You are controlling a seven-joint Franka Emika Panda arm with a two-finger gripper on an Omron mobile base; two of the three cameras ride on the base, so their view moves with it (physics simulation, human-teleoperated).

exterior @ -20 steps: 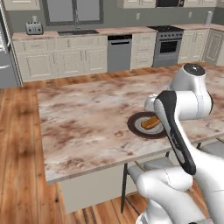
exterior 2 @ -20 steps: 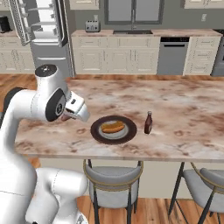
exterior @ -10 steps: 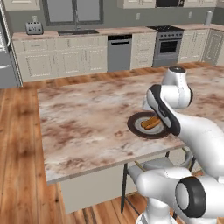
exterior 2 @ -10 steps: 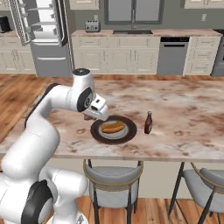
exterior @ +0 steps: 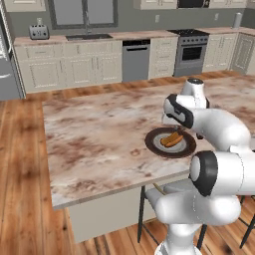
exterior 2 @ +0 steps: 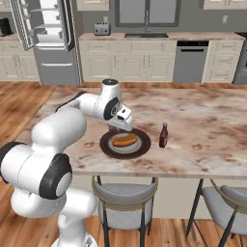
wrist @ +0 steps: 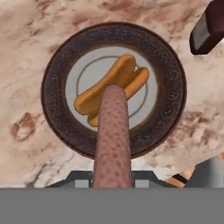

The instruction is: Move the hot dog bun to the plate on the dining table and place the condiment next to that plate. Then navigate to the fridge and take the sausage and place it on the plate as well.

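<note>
Final leg of task: sausage [wrist: 113,135] over plate [wrist: 171,74], not yet set down.

Pincer [wrist: 113,177] clamped on sausage at its near end; rest of the cylinder projects forward from between the tips, free end hanging above the plate's pale centre. In right base view, pincer [exterior 2: 121,126] poised just over the far-left edge of plate [exterior 2: 107,144]; fingertips themselves mostly masked by the hand there, so height above the plate hard to judge, probably small.

Hot dog bun [wrist: 111,89] lying in the middle of the plate, split facing up, directly under the sausage tip. Condiment [exterior 2: 163,135] upright on the dining surface [exterior 2: 207,125], just beside the plate on its right, apart from the rim. Same layout in left base view: bun [exterior: 172,139] on plate [exterior: 155,147].

Handling judgement: sausage light, round, smooth, likely to roll once released; somewhat yielding, so gentle squeeze enough. End grip leaves a long overhang; mid-length hold would be steadier. Lowering close to the bun before letting go advisable, to keep it from rolling off the rim.

Fridge [exterior 2: 50,41] behind, door open.
</note>
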